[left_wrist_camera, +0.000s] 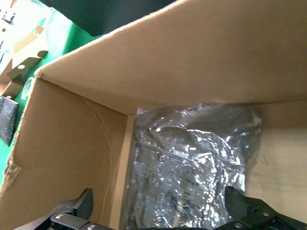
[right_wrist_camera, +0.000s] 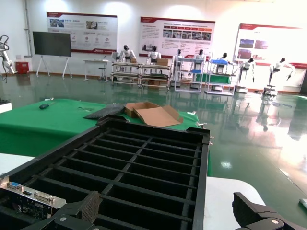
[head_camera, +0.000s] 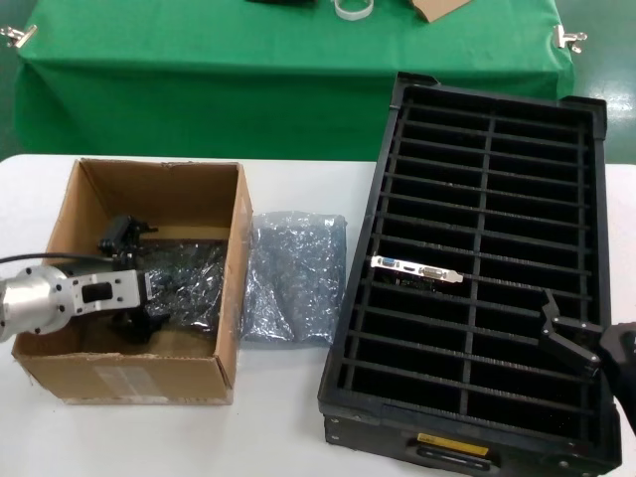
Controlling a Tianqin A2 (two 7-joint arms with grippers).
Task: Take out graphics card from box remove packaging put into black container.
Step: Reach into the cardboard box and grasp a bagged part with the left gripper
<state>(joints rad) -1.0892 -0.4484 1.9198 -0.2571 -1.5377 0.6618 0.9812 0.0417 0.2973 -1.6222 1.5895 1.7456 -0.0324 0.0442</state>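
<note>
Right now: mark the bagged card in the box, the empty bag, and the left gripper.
graphics card [left_wrist_camera: 192,167]: left wrist view, on its wrinkled bag.
packaging [head_camera: 293,278]: head view, bag's middle.
left gripper [left_wrist_camera: 163,213]: left wrist view, between the open fingertips.

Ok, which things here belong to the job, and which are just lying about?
Job:
- brown cardboard box
- grey crinkly bagged graphics card inside it
- large black slotted container
- left gripper, open, in the box
- right gripper, open, over the container

Lying about:
- empty grey plastic bag on the white table
- card with silver bracket, already slotted
- green-clothed table behind
</note>
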